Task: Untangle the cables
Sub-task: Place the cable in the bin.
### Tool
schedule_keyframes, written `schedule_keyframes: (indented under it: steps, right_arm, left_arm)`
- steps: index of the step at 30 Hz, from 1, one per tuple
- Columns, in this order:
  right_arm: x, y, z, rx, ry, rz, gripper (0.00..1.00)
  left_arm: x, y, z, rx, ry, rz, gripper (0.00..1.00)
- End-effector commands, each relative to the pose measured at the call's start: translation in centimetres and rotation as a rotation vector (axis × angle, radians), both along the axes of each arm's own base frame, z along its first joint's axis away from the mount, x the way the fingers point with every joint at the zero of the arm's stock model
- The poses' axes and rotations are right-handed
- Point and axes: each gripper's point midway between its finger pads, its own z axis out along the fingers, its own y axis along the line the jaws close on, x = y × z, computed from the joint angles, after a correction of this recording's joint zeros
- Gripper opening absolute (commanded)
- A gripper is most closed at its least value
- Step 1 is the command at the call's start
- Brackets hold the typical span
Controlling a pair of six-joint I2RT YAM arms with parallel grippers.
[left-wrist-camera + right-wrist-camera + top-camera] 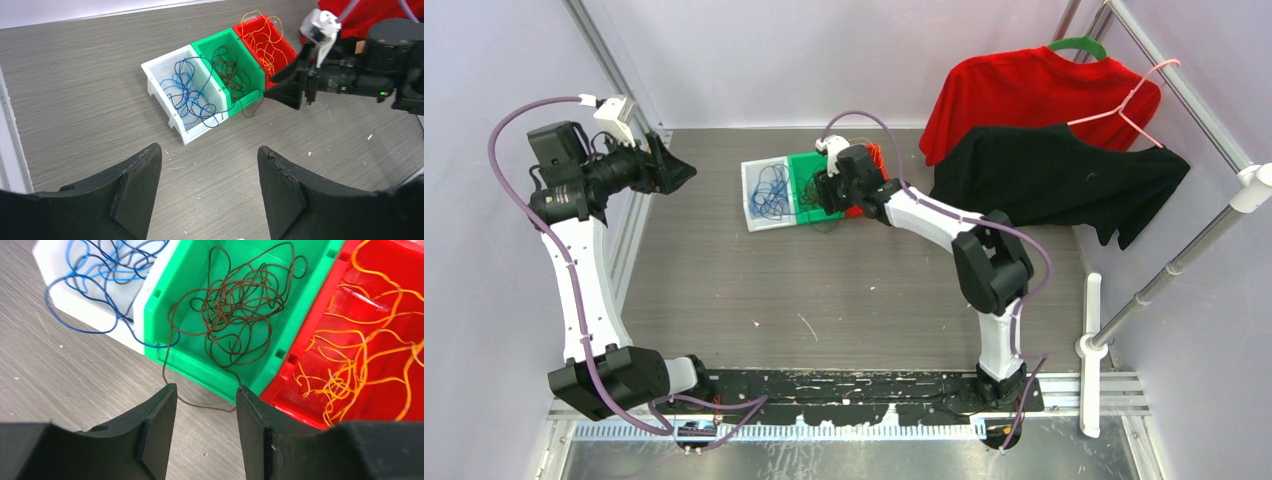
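Three cables lie in three bins set side by side. A blue cable (189, 95) fills the white bin (160, 87), a brown cable (240, 305) the green bin (200, 365), an orange cable (360, 365) the red bin (310, 400). One brown loop (200, 402) hangs over the green bin's front wall onto the table and runs up to one fingertip of my right gripper (206, 387). That gripper is open, low at the green bin's front, with nothing between its fingers. My left gripper (210, 150) is open and empty, raised far to the left (679, 172).
A red T-shirt (1034, 90) and a black T-shirt (1054, 175) hang at the back right from a clothes rack (1184, 260), with a pink hanger (1139, 105) and a green hanger (1079, 44). Walls close in the left and back sides.
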Motion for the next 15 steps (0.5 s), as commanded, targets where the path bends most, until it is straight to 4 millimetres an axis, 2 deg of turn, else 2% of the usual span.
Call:
schedule_keyframes:
  steps: [1, 4, 7, 15]
  right_arm:
    - [-0.6, -0.8, 5.5, 0.143, -0.095, -0.092, 0.53]
    - [-1.7, -1.7, 3.7, 0.143, -0.033, -0.134, 0.54]
    - [-2.1, -2.5, 1.8, 0.157, 0.031, -0.189, 0.53]
    - [-2.1, -2.1, -2.3, 0.24, 0.161, -0.298, 0.49]
  left_arm:
    - [0.0, -0.2, 1.2, -0.003, -0.047, -0.023, 0.7]
    - [-0.1, -0.3, 1.2, -0.003, -0.045, -0.025, 0.7]
    - [-0.1, -0.3, 1.2, -0.005, -0.043, -0.026, 0.7]
    - [-0.1, -0.3, 1.2, -0.004, -0.043, -0.025, 0.7]
